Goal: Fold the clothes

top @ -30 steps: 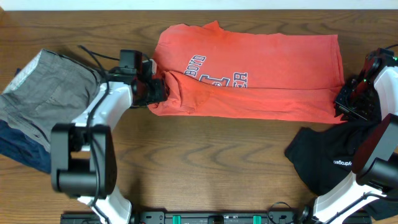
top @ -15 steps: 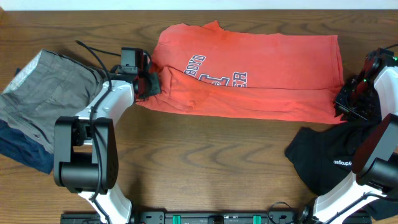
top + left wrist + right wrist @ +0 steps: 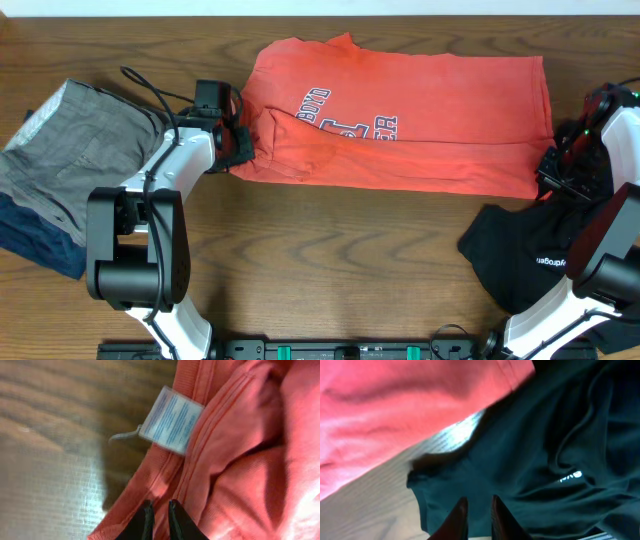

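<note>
An orange T-shirt [image 3: 420, 110] with printed letters lies folded lengthwise across the back of the table. My left gripper [image 3: 238, 146] is at its left end, shut on a fold of the orange hem [image 3: 200, 485] just below a white care label [image 3: 171, 420]. My right gripper [image 3: 560, 176] hovers off the shirt's lower right corner, over a crumpled black garment [image 3: 535, 255]. In the right wrist view its jaws [image 3: 479, 510] are nearly together over the black cloth [image 3: 545, 460] with nothing visibly between them. The orange shirt's edge [image 3: 395, 405] lies up and to the left of them.
A pile of grey trousers [image 3: 75, 150] on dark blue cloth [image 3: 40, 245] lies at the left edge. Bare wooden table [image 3: 330, 260] stretches along the front. Cables trail by the left arm.
My left gripper pulled the shirt's bunched left end out to the left, flattening it, then eased back slightly. My right gripper shifted a little toward the black garment.
</note>
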